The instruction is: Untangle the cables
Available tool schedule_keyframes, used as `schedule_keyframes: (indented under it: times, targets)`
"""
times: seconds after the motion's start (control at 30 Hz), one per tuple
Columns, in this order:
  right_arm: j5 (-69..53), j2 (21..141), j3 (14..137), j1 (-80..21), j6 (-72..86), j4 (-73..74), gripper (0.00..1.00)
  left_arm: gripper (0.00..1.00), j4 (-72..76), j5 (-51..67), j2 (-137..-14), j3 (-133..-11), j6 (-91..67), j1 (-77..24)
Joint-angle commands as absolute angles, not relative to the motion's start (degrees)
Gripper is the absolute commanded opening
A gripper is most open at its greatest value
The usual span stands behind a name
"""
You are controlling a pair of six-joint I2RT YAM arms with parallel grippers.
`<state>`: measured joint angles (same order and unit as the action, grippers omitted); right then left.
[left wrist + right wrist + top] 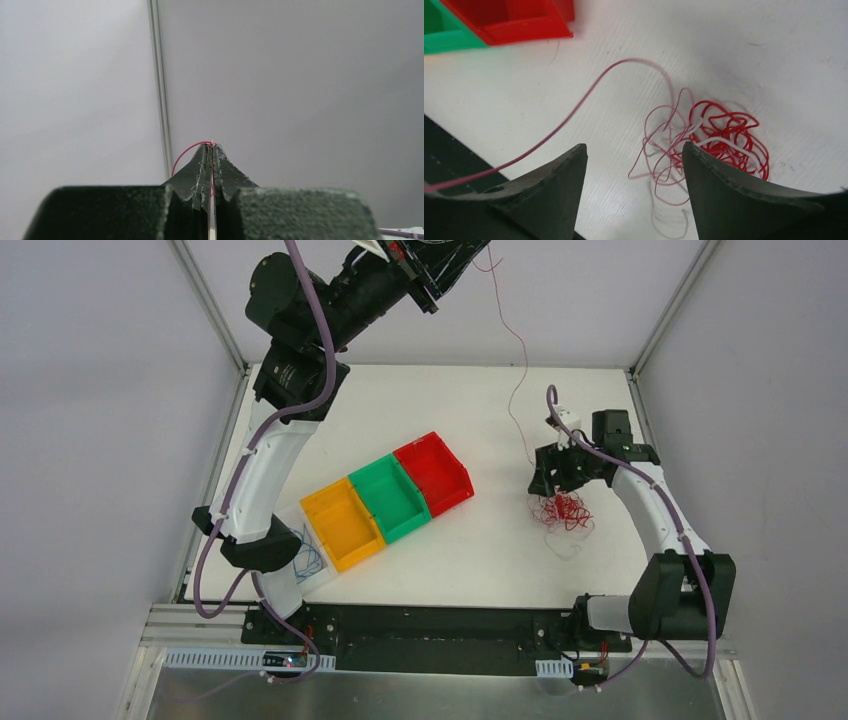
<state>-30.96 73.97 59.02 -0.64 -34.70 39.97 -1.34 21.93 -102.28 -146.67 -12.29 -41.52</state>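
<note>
top external: left hand [212,146] clamps a cable [520,360] aloft; right hand [634,145] gapes empty over the tangle [563,510].

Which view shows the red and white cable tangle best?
The right wrist view: the tangle lies close, its separate loops clear. The top view shows it small, by the open right gripper. The left wrist view shows only one dark red cable pinched in the shut left gripper.

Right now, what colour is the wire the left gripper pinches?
The wire is dark pinkish red, seen best in the left wrist view.
</note>
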Motion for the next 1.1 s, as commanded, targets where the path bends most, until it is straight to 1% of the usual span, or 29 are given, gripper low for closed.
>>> schedule_keyframes:
  times: [0.0, 0.07, 0.13, 0.2, 0.23, 0.27, 0.33, 0.37, 0.47, 0.57, 0.7, 0.8, 0.93, 1.07]
  targets:
    - [-23.77, 78.53, 58.66, -2.62, -31.91, 26.3, 0.7, 0.0, 1.41, 20.26, -100.98, -148.61, -10.57, -40.91]
    - [-21.74, 80.64, 58.98, -3.03, -31.67, 23.87, 0.65, 0.0, 1.13, 20.01, -100.9, -148.62, -10.27, -40.96]
    - [-21.04, 82.85, 60.0, -3.33, -31.33, 23.09, 0.56, 0.0, 0.78, 19.66, -100.77, -148.54, -9.84, -40.96]
    - [-21.39, 84.81, 61.9, -3.71, -30.93, 23.87, 0.34, 0.0, 0.48, 19.24, -100.58, -148.38, -9.27, -40.96]
    - [-21.58, 85.49, 62.83, -3.84, -30.82, 24.55, 0.26, 0.0, 0.3, 19.08, -100.48, -148.3, -8.97, -40.96]
    - [-21.91, 85.93, 63.75, -3.93, -30.58, 25.24, 0.21, 0.0, 0.27, 18.86, -100.33, -148.0, -8.68, -40.96]
    - [-22.75, 85.93, 65.26, -3.97, -30.3, 26.66, 0.04, 0.0, 0.27, 18.56, -99.93, -147.13, -8.28, -40.96]
    - [-23.01, 85.62, 65.86, -3.96, -30.13, 27.32, 0.0, 0.0, 0.3, 18.43, -99.71, -146.63, -8.1, -40.92]
    - [-23.94, 83.71, 68.5, -3.9, -29.42, 30.53, 0.0, 0.0, 0.27, 18.2, -99.13, -144.81, -7.46, -40.76]
    - [-25.59, 80.98, 73.74, -3.82, -26.85, 35.14, 0.0, 0.0, -1.73, 17.51, -98.28, -141.81, -6.66, -40.32]
    - [-28.26, 75.88, 82.36, -3.78, -21.21, 39.93, 0.0, 0.0, -4.48, 14.4, -96.57, -134.4, -6.66, -38.73]
    - [-30.54, 73.21, 88.34, -3.79, -17.62, 43.76, 0.0, 0.0, -8.29, 12.74, -96.05, -129.37, -9.48, -36.25]
    - [-32.09, 70.99, 96.44, -3.77, -12.39, 46.56, 0.0, 0.0, -9.59, 16.05, -94.27, -120.18, -13.05, -32.84]
    - [-29.22, 69.95, 104.2, -3.71, -9.86, 45.6, 0.0, 0.0, -10.15, 20.06, -92.74, -112.0, -15.82, -30.67]
